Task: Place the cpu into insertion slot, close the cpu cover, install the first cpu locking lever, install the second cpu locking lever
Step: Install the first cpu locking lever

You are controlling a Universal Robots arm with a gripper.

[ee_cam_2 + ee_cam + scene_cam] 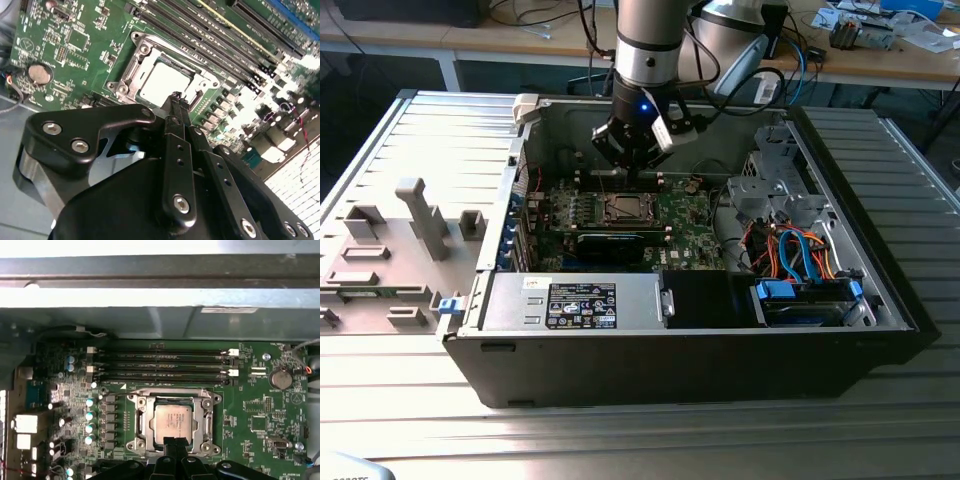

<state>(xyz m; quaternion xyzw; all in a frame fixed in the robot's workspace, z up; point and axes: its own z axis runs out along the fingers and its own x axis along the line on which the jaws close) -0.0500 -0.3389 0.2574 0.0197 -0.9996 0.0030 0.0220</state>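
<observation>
The cpu (172, 422) lies flat in the insertion slot (134, 401), its silvery top facing up among the green board; it is also visible in the second wrist view (161, 81) and the exterior view (623, 208). The cpu cover (145, 423) lies down around the chip as a metal frame (131, 67). My gripper (175, 442) hovers over the socket's edge with its two thin fingers pressed together and nothing between them. Its tip (177, 98) overlaps the chip's rim. In the exterior view the gripper (630, 170) hangs just above the socket inside the case.
Long memory slots (160, 365) run beside the socket. A coin battery (281, 379) sits on the board. A silver-grey box with a black label (582, 303) fills the case front, with a drive cage and coloured cables (800, 250) toward the exterior view's right. Case walls (160, 315) surround the board.
</observation>
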